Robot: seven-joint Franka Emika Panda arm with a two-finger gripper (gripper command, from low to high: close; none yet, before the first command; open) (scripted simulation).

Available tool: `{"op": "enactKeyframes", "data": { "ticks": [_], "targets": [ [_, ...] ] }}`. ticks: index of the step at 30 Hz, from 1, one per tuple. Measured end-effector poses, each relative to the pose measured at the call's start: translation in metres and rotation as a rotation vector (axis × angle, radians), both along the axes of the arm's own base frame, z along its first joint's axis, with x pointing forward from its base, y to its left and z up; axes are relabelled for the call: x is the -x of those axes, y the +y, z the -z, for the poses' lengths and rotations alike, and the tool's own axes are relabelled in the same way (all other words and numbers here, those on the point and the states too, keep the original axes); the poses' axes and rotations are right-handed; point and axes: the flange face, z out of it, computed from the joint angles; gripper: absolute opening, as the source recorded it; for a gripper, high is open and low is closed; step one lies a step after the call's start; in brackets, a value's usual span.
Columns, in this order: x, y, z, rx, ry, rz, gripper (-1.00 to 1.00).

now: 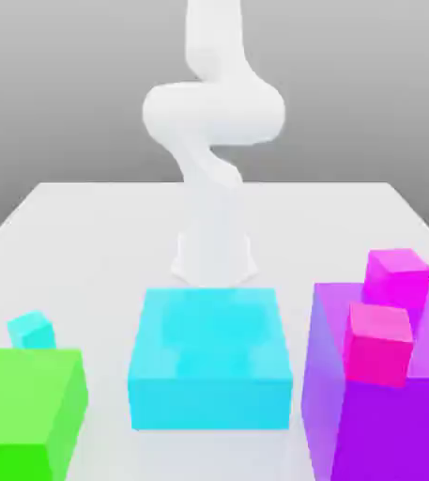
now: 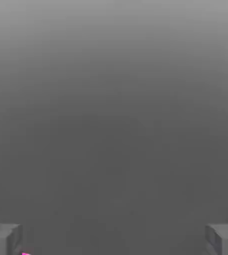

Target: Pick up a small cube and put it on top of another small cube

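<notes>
A small light cyan cube (image 1: 32, 329) sits on the white table (image 1: 96, 225) at the exterior view's left, just behind a big green block (image 1: 25, 404). My white arm comes down at the middle, and its base stands behind the large flat cyan block (image 1: 210, 357), with the hand out of that view. In the hand view my gripper (image 2: 114, 240) is open, its two grey fingers (image 2: 3, 239) wide apart with nothing between them, facing plain grey. The hand is apart from the small cube.
A big purple block (image 1: 387, 413) stands at the exterior view's right with two small magenta cubes (image 1: 398, 275) (image 1: 379, 340) on it. A magenta sliver (image 2: 25, 253) shows at the hand view's edge. White table stretches behind the blocks.
</notes>
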Motion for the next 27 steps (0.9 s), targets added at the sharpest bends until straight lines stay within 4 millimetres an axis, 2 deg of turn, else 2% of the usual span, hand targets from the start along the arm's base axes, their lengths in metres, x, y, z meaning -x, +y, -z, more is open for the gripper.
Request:
{"op": "enactKeyframes", "data": {
  "ticks": [3, 7, 11, 15, 17, 18, 20, 22, 27],
  "targets": [
    [-0.028, -0.054, 0.071, -0.015, 0.109, 0.106, 0.0],
    [-0.035, -0.124, 0.163, -0.05, 0.242, 0.238, 0.0],
    [-0.013, -0.186, 0.256, -0.102, 0.369, 0.367, 0.0],
    [0.034, -0.235, 0.345, -0.172, 0.493, 0.492, 0.0],
    [0.065, -0.251, 0.387, -0.213, 0.552, 0.554, 0.0],
    [0.087, -0.263, 0.407, -0.241, 0.58, 0.603, 0.0],
    [0.12, -0.268, 0.445, -0.285, 0.637, 0.652, 0.0],
    [0.132, -0.269, 0.47, -0.3, 0.659, 0.669, 0.0],
    [0.136, -0.269, 0.522, -0.303, 0.667, 0.673, 0.0]
  ]
}}
